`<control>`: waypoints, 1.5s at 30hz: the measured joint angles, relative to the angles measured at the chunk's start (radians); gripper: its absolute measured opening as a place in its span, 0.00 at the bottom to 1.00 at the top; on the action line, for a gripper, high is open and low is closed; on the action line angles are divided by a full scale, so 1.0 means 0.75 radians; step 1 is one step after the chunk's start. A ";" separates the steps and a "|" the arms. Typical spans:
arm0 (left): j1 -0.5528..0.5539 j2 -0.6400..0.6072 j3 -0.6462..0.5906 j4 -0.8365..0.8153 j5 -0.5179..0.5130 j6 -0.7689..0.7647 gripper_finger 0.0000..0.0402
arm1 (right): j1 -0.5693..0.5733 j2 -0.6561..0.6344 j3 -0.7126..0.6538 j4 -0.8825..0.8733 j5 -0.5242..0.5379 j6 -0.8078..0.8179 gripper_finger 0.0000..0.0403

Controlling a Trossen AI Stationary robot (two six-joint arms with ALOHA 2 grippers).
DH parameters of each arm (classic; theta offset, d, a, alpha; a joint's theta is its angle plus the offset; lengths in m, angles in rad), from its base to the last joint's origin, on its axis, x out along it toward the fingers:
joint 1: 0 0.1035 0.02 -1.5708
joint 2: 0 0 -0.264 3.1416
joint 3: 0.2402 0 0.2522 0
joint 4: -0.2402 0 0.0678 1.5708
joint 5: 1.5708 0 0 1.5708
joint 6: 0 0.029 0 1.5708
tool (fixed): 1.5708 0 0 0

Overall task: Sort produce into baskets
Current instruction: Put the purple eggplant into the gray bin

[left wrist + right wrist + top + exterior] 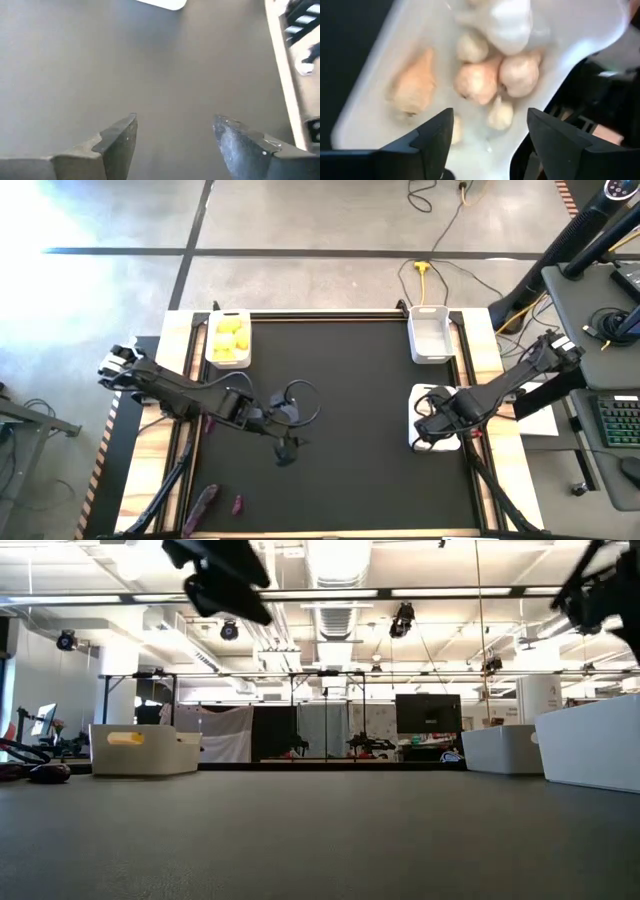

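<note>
Looking down from above, I see the yellow fruits (229, 340) lying in the far left basket (212, 350), which stands at the far left corner of the black surface (350, 400). Two dark purple pieces (200, 508) lie near the left edge at the near side, outside any basket, one long and one small just beside it. The far right basket (431, 335) shows a bare white inside. The near right basket (417, 420) is mostly hidden under the right arm; in the right wrist view it holds several garlic bulbs (479, 82), pale and close together. My right end effector (490, 132) hangs over this basket with its fingers spread apart and nothing between them. My left end effector (175, 137) is over the bare surface, left of the middle, also open and holding nothing.
</note>
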 joint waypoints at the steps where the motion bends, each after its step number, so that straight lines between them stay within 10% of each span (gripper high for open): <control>1: 0.000 -0.022 0.000 -0.052 -0.027 -0.001 0.62 | 0.000 0.000 0.036 -0.023 0.030 0.002 0.63; 11: 0.003 -0.246 -0.147 -0.431 -0.215 -0.196 0.76 | 0.000 0.003 0.334 0.015 0.480 -0.016 0.66; 25: 0.064 -0.497 -0.498 -0.993 -0.040 -0.889 0.78 | 0.000 0.003 0.399 0.566 0.854 -0.399 0.62; 38: 0.683 -0.288 -0.523 -1.024 0.304 0.062 0.66 | 0.000 0.003 0.397 0.650 0.922 -0.430 0.62; 45: 0.770 -0.124 -0.523 -0.998 0.289 0.264 0.57 | 0.001 0.003 0.397 0.650 0.875 -0.418 0.62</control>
